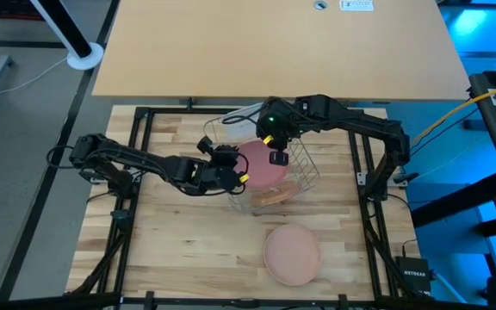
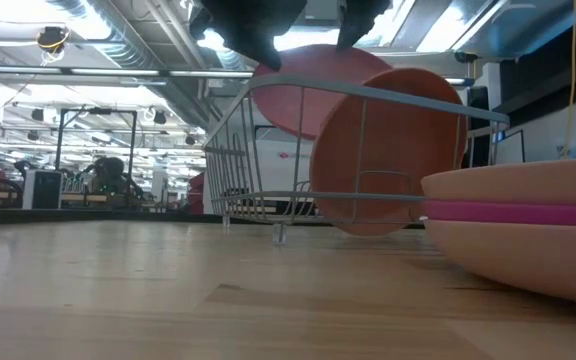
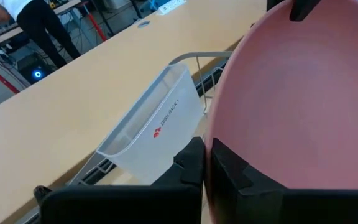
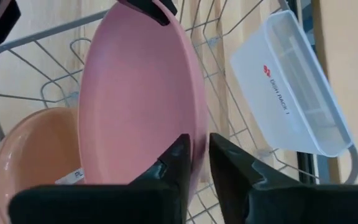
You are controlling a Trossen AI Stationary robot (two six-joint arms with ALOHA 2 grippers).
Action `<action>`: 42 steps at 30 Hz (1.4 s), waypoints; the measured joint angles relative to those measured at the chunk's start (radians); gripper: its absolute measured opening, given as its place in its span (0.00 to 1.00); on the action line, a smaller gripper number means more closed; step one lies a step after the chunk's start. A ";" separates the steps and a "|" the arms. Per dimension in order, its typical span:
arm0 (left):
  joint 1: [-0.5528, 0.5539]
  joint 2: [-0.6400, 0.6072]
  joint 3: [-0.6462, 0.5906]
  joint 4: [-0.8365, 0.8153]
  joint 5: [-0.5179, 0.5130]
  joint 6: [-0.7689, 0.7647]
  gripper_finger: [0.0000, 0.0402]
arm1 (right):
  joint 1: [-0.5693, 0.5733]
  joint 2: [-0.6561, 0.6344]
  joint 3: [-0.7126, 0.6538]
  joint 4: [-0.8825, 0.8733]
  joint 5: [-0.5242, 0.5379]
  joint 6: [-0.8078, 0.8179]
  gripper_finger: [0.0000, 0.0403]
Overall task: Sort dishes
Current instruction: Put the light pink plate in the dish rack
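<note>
Pink plate (image 1: 261,162) over rack (image 1: 304,168), pinched in left claw (image 1: 238,176), right claw (image 1: 275,148) part open around rim

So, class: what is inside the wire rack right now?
Inside the rack, an orange plate stands on edge. A pink plate hangs above it, pinched by the left gripper, with the right gripper part open around its rim. A clear tub hangs on its side. The rack floor under the plates is hidden.

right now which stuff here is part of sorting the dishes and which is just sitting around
Part of the job:
- pink plate, gripped at its rim by the left fingers, the right fingers part open around the rim, over the wire rack
- orange plate leaning in the rack
- stack of plates on the table

Just sitting around:
- clear tub hung on the rack
- person in the background
</note>
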State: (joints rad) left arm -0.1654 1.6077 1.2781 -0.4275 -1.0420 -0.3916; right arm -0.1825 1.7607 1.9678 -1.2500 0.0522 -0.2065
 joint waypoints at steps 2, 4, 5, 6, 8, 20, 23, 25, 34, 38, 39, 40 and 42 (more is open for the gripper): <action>-0.002 0.000 0.000 0.000 0.000 -0.001 0.00 | 0.000 0.000 0.000 -0.001 0.000 0.000 0.13; -0.006 0.000 0.000 0.002 -0.006 0.000 0.00 | 0.000 0.000 0.000 -0.001 0.000 0.000 0.11; -0.010 0.000 0.000 0.005 -0.011 0.003 0.00 | 0.000 0.000 0.000 0.000 0.000 0.000 0.10; -0.013 0.000 0.000 0.010 -0.016 0.009 0.00 | 0.000 0.000 0.000 -0.001 0.000 0.000 0.10; -0.019 0.000 0.000 0.025 -0.020 0.022 0.00 | 0.000 0.000 0.000 -0.004 0.000 0.000 0.08; -0.038 0.000 0.000 0.045 -0.074 0.070 0.00 | -0.001 0.011 0.001 -0.004 -0.003 0.000 0.12; -0.039 0.000 0.000 0.049 -0.072 0.078 0.00 | 0.000 0.012 0.001 0.001 -0.007 0.000 0.14; -0.039 0.000 0.000 0.052 -0.071 0.082 0.00 | 0.000 0.013 0.001 0.004 -0.009 0.000 0.15; -0.039 0.000 0.000 0.050 -0.070 0.081 0.00 | 0.000 0.013 0.000 0.019 -0.007 0.000 0.16; -0.039 0.000 0.000 0.050 -0.067 0.079 0.00 | 0.000 0.013 0.000 0.022 0.001 0.000 0.06; -0.039 0.000 0.001 0.052 -0.066 0.077 0.01 | 0.000 0.013 0.000 0.023 0.006 0.000 0.04; -0.039 -0.001 0.002 0.053 -0.066 0.077 0.02 | -0.001 0.013 0.000 0.024 0.008 -0.005 0.03; -0.039 -0.001 0.002 0.053 -0.066 0.078 0.04 | -0.001 0.013 0.000 0.026 0.012 -0.008 0.04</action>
State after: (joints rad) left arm -0.2043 1.6066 1.2800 -0.3748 -1.1076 -0.3140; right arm -0.1833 1.7737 1.9675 -1.2240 0.0645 -0.2144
